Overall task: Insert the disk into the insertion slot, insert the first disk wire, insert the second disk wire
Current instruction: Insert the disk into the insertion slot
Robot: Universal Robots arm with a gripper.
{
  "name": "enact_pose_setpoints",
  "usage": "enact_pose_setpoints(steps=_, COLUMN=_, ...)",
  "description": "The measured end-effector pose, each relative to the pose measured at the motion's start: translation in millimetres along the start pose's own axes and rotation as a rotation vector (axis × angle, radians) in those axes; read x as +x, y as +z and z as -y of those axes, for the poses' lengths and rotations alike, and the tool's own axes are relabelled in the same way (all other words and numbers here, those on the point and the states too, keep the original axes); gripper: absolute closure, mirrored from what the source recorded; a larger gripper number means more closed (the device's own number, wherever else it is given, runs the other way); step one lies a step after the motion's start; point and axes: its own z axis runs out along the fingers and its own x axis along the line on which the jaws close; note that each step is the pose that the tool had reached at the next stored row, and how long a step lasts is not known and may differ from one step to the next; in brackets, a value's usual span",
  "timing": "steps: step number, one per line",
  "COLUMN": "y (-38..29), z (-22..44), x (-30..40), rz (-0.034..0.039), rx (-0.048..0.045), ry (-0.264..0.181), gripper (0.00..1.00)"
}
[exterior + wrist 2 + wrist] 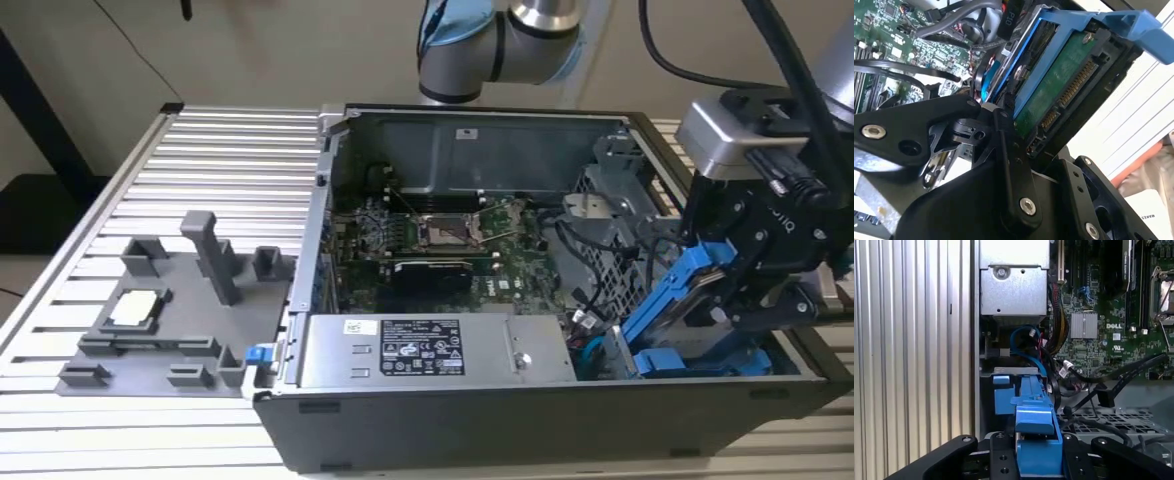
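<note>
Claw [1038,458] tight around disk [1032,412] (tilted)

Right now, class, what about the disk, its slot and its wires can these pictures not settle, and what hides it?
1. Exterior view: the disk has its lower end among other blue parts behind the case wall; how deep it sits in the slot is unclear.
2. Second wrist view: the disk's label face is turned away; the fingers cover part of its edge.
3. First wrist view: the black cables lose their ends in the tangle.
</note>
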Motion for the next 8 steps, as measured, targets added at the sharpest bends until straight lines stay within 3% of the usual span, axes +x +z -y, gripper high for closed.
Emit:
enact_pose_setpoints(steps=3, y=5.4, z=0.1, x=0.1, rz=-0.0001, rx=-0.0001, ry=0.0, gripper=0.67)
enact_pose_setpoints(steps=8, y=6.0, z=0.0, x=0.1, rz=-0.0001, rx=-0.0012, ry=-0.001, gripper=0.67)
